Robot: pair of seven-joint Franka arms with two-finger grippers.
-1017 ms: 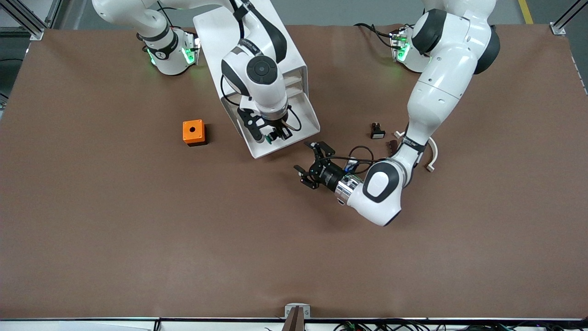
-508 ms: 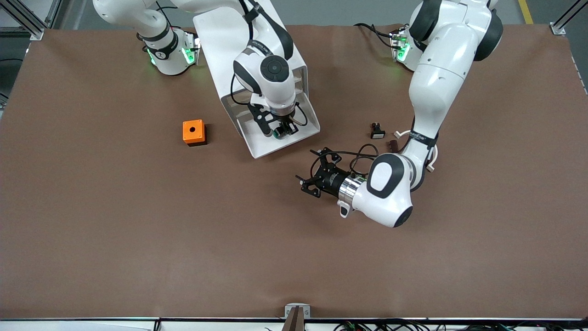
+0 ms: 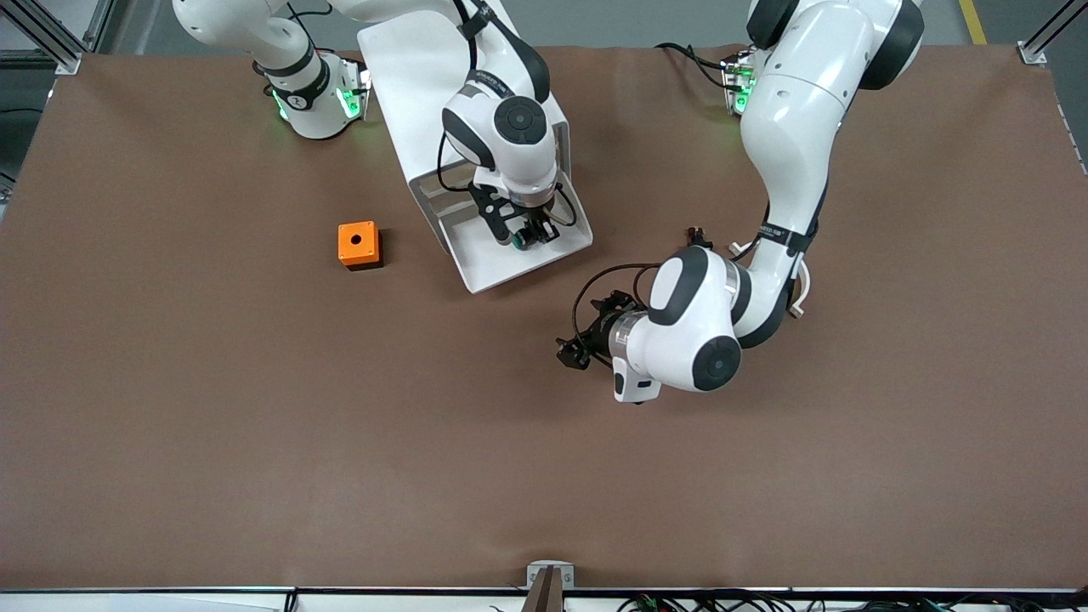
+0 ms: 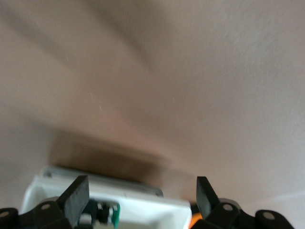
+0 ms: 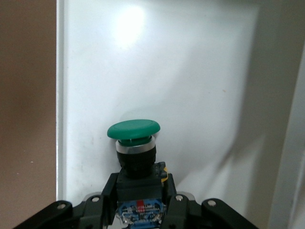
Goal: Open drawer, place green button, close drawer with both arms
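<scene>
The white cabinet (image 3: 425,76) lies on the table with one drawer (image 3: 510,270) pulled out toward the front camera. My right gripper (image 3: 529,238) is shut on the button (image 5: 134,138), green cap and black-and-blue body, and holds it over the white drawer floor (image 5: 190,86). The button shows as a green spot in the front view (image 3: 518,242). My left gripper (image 3: 574,350) is open and empty, well above the bare table, nearer the front camera than the drawer. In the left wrist view its fingertips (image 4: 76,195) frame the drawer front (image 4: 143,210).
An orange box (image 3: 358,245) with a black hole stands beside the cabinet toward the right arm's end. A small black part (image 3: 699,234) and a white curved piece (image 3: 801,293) lie by the left arm's forearm.
My right gripper carried the button deeper over the open drawer, toward the cabinet. My left arm's wrist rolled and rose, its gripper staying near the drawer front.
</scene>
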